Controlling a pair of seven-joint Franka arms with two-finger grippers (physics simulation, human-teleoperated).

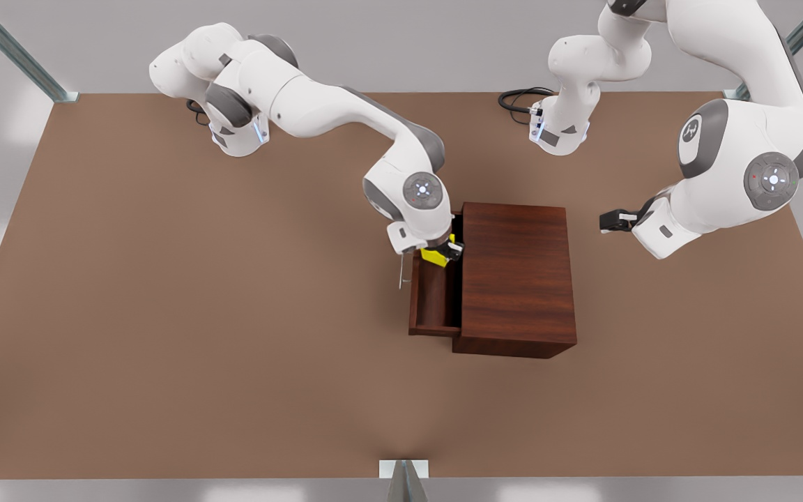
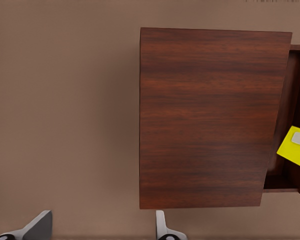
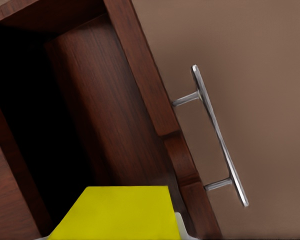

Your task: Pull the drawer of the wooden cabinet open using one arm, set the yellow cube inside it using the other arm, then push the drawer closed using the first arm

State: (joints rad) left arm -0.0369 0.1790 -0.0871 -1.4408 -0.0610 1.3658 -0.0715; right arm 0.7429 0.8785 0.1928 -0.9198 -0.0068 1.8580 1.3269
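Inspecting the placing step, largest item first; note each line, operator.

Table (image 1: 164,335): bare brown top carrying the whole set-up.
Wooden cabinet (image 1: 516,279): just right of centre in the front view, resting flat.
Drawer (image 1: 435,300): pulled out toward 9 o'clock; tray open, silver handle (image 3: 219,135) on its front panel.
Right gripper (image 1: 443,252): over the drawer's far end, at 10 o'clock from the cabinet, pinching the yellow cube (image 1: 435,255).
Left gripper (image 1: 610,222): waiting at 3 o'clock from the cabinet, apart from it; its fingers (image 2: 162,225) stand spread, holding nothing.
Step in hand: the cube's placement, in my judgement.
Next move: you should lower the cube into the tray, release it, lift clear, then push the drawer closed.
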